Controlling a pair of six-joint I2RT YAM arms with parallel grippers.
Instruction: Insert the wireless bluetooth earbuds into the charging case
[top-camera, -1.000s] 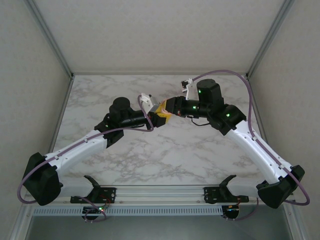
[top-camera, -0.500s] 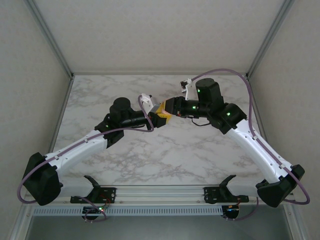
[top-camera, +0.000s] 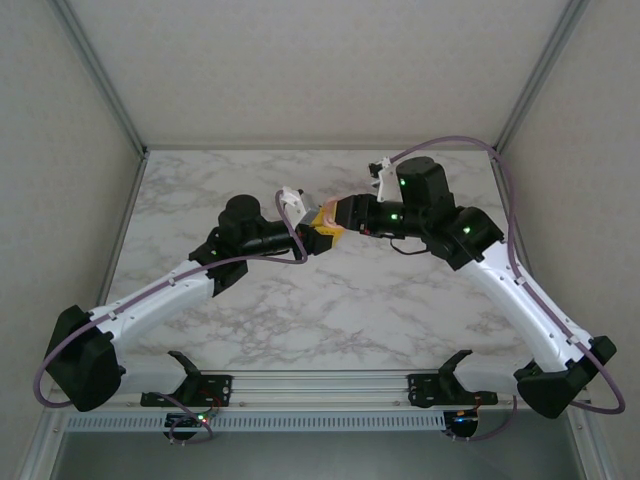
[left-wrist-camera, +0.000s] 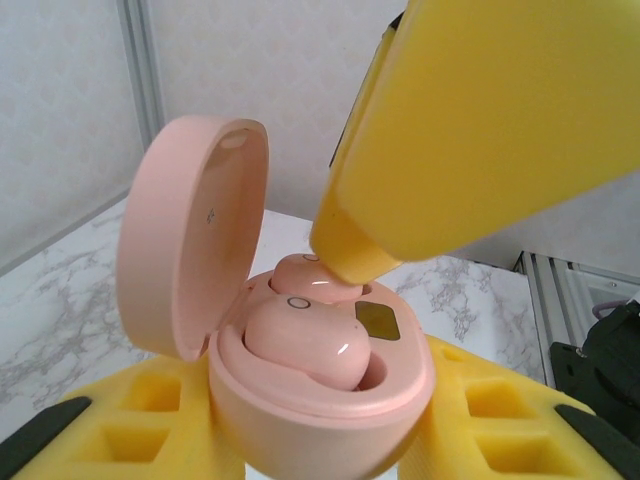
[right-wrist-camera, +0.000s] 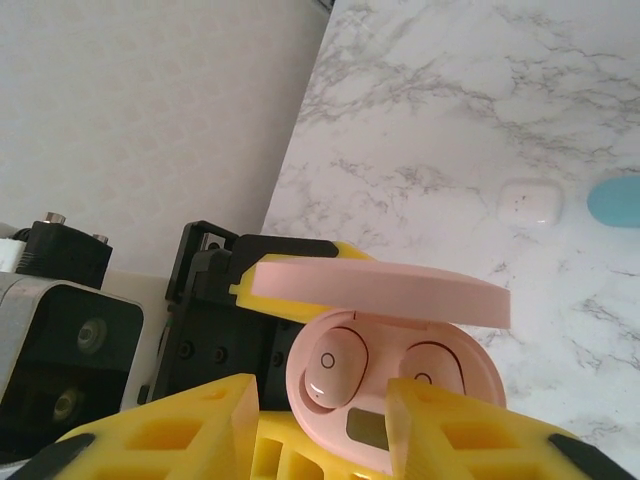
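My left gripper (left-wrist-camera: 320, 432) is shut on the pink charging case (left-wrist-camera: 330, 415), its yellow fingers at both sides. The lid (left-wrist-camera: 190, 250) stands open. Two pink earbuds sit in the case, one in the near socket (left-wrist-camera: 305, 345) and one in the far socket (left-wrist-camera: 300, 278). A yellow finger (left-wrist-camera: 480, 130) of my right gripper rests its tip on the far earbud. In the right wrist view the right gripper (right-wrist-camera: 322, 430) is open and holds nothing. The case (right-wrist-camera: 330, 440) shows in its gap, with one earbud (right-wrist-camera: 330, 375) in full view and the other (right-wrist-camera: 440, 362) partly behind a finger. Both grippers (top-camera: 325, 225) meet above mid-table.
The marble table (right-wrist-camera: 450, 100) lies below, with a small white rounded case (right-wrist-camera: 528, 203) and a teal rounded piece (right-wrist-camera: 615, 203) at the frame's edge. Walls and metal frame posts close in the back and sides. The arms' bases (top-camera: 320, 390) stand at the near edge.
The right arm's elbow has shifted slightly up and to the right, and its jaws have parted at the case. The left arm and the case have stayed put.
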